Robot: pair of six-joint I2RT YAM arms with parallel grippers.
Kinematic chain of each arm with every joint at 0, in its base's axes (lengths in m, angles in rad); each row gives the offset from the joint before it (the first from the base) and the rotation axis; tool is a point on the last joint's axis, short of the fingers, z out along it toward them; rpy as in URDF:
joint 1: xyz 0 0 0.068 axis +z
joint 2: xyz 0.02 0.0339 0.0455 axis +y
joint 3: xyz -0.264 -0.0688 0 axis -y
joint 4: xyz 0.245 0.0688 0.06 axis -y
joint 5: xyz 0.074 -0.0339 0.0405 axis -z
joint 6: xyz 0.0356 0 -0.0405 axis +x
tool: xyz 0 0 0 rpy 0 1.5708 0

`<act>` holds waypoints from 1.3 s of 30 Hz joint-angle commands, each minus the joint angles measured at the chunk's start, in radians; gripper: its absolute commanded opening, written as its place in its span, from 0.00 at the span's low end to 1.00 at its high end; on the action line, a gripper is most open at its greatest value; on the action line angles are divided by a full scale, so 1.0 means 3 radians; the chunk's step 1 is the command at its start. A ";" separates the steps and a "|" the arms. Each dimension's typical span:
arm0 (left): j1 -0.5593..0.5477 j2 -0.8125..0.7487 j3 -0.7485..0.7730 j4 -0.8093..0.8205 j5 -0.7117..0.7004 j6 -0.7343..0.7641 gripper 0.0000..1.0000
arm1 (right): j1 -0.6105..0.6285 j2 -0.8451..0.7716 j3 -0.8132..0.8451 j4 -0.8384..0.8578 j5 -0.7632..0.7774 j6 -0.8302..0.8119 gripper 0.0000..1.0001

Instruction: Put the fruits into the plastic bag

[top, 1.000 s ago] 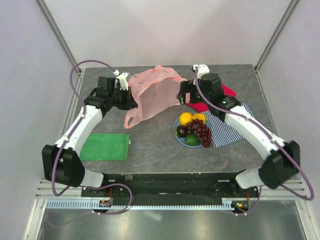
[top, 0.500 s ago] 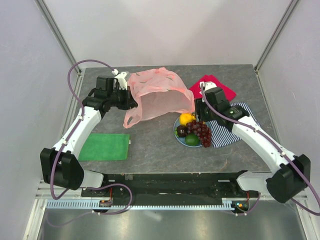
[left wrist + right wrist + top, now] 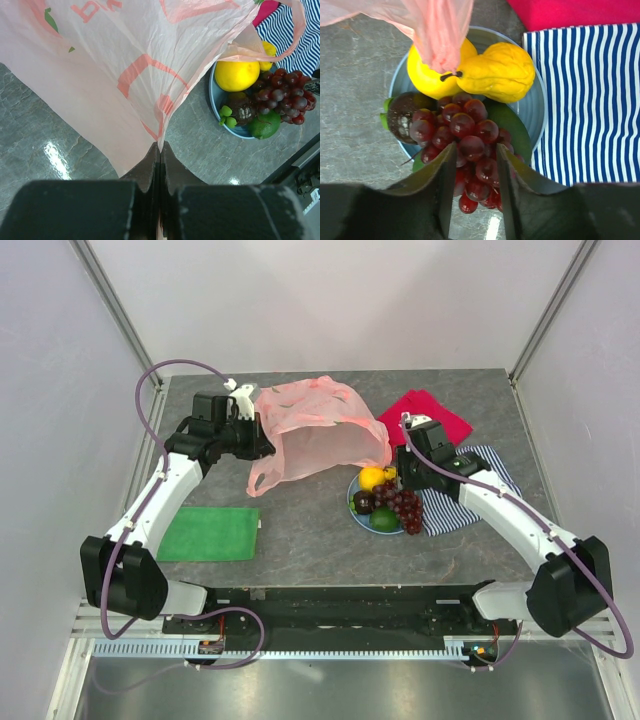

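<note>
Two roles: bag [image 3: 318, 430] is clamped open by left pincer [image 3: 159, 148] for loading; grapes [image 3: 465, 137], at its 5 o'clock, are straddled by narrow-set right pincer [image 3: 475, 150], grip unclear.

Both arms are built alike. The left arm [image 3: 160, 500], in the left half of the overhead view, and the right arm [image 3: 505, 510], in the right half, have smooth white shells joined by chunky black joint housings. Near each lower corner sits a large, rounded black shoulder block [image 3: 125, 575]. A thin purple cable [image 3: 140, 405] loops out from each arm. A small white cap [image 3: 235, 388] tops each black wrist unit. Along the bottom runs a black base rail [image 3: 340, 615] carrying small circuit boards [image 3: 210, 646] with orange-red wires. In the wrist views the fingers [image 3: 147, 170] are matte black and wedge-shaped.
</note>
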State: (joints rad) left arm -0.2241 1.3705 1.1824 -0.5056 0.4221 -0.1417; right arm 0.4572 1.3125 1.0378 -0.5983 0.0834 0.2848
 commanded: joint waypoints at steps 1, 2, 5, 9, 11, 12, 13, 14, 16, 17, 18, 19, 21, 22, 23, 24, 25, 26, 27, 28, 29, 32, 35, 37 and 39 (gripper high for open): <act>0.0001 -0.0043 0.0022 -0.0002 0.0045 -0.0039 0.02 | -0.0067 0.0022 -0.0064 0.0108 -0.0022 0.0073 0.40; 0.0001 -0.0043 0.0022 -0.0007 0.0050 -0.0039 0.02 | -0.0072 0.0028 -0.0069 0.0108 -0.0042 0.0078 0.36; 0.0001 -0.0033 0.0022 -0.0007 0.0050 -0.0039 0.02 | -0.0087 0.0028 -0.0085 0.0148 -0.0094 0.0084 0.37; 0.0001 -0.0022 0.0022 -0.0012 0.0050 -0.0039 0.02 | -0.0103 0.0017 -0.0095 0.0179 -0.0135 0.0094 0.40; 0.0001 -0.0017 0.0027 -0.0012 0.0055 -0.0039 0.02 | -0.0102 0.0023 -0.0100 0.0179 -0.0150 0.0099 0.40; 0.0001 -0.0017 0.0027 -0.0017 0.0060 -0.0039 0.02 | -0.0103 0.0028 -0.0105 0.0184 -0.0160 0.0104 0.40; 0.0001 -0.0012 0.0027 -0.0017 0.0066 -0.0039 0.02 | -0.0103 0.0038 -0.0110 0.0179 -0.0155 0.0109 0.40; 0.0001 -0.0007 0.0027 -0.0017 0.0071 -0.0039 0.02 | -0.0108 0.0038 -0.0115 0.0184 -0.0160 0.0114 0.40; 0.0001 -0.0002 0.0027 -0.0012 0.0081 -0.0039 0.02 | -0.0108 0.0043 -0.0125 0.0179 -0.0165 0.0130 0.40; 0.0001 -0.0002 0.0027 -0.0017 0.0086 -0.0044 0.02 | -0.0108 0.0038 -0.0136 0.0179 -0.0175 0.0135 0.40; 0.0001 -0.0002 0.0032 -0.0012 0.0086 -0.0044 0.01 | -0.0108 0.0033 -0.0136 0.0184 -0.0191 0.0135 0.40; 0.0001 0.0003 0.0032 -0.0017 0.0086 -0.0044 0.02 | -0.0113 0.0023 -0.0136 0.0184 -0.0201 0.0140 0.39; 0.0001 0.0003 0.0032 -0.0017 0.0101 -0.0049 0.02 | -0.0113 -0.0003 -0.0141 0.0189 -0.0196 0.0150 0.38; 0.0001 0.0003 0.0032 -0.0017 0.0106 -0.0049 0.02 | -0.0108 -0.0008 -0.0141 0.0184 -0.0196 0.0155 0.37; 0.0001 0.0013 0.0032 -0.0017 0.0107 -0.0049 0.02 | -0.0108 -0.0013 -0.0141 0.0184 -0.0206 0.0155 0.35; 0.0006 0.0008 0.0032 -0.0012 0.0112 -0.0049 0.01 | -0.0113 -0.0028 -0.0141 0.0189 -0.0206 0.0155 0.34; 0.0001 0.0008 0.0032 -0.0012 0.0117 -0.0049 0.02 | -0.0108 -0.0029 -0.0141 0.0195 -0.0201 0.0160 0.33; 0.0001 0.0008 0.0032 -0.0012 0.0117 -0.0049 0.02 | -0.0113 -0.0034 -0.0141 0.0195 -0.0201 0.0160 0.31; 0.0001 0.0018 0.0032 -0.0017 0.0117 -0.0049 0.02 | -0.0113 -0.0034 -0.0141 0.0190 -0.0201 0.0155 0.29; 0.0001 0.0018 0.0032 -0.0017 0.0112 -0.0049 0.02 | -0.0113 -0.0034 -0.0141 0.0184 -0.0201 0.0160 0.26; 0.0001 0.0018 0.0027 -0.0012 0.0112 -0.0049 0.02 | -0.0108 -0.0034 -0.0141 0.0184 -0.0206 0.0160 0.24; 0.0001 0.0024 0.0027 -0.0017 0.0112 -0.0049 0.02 | -0.0113 -0.0064 -0.0120 0.0169 -0.0211 0.0165 0.21; 0.0001 0.0024 0.0032 -0.0017 0.0117 -0.0049 0.02 | -0.0118 -0.0126 -0.0090 0.0128 -0.0196 0.0171 0.17; 0.0001 0.0024 0.0032 -0.0022 0.0122 -0.0049 0.02 | -0.0123 -0.0187 -0.0074 0.0098 -0.0191 0.0176 0.13; 0.0001 0.0018 0.0027 -0.0022 0.0122 -0.0044 0.02 | -0.0113 -0.0243 -0.0044 0.0047 -0.0166 0.0176 0.10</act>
State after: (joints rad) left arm -0.2241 1.3781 1.1824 -0.5228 0.4297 -0.1417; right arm 0.4271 1.2980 1.0035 -0.5652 0.0254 0.3256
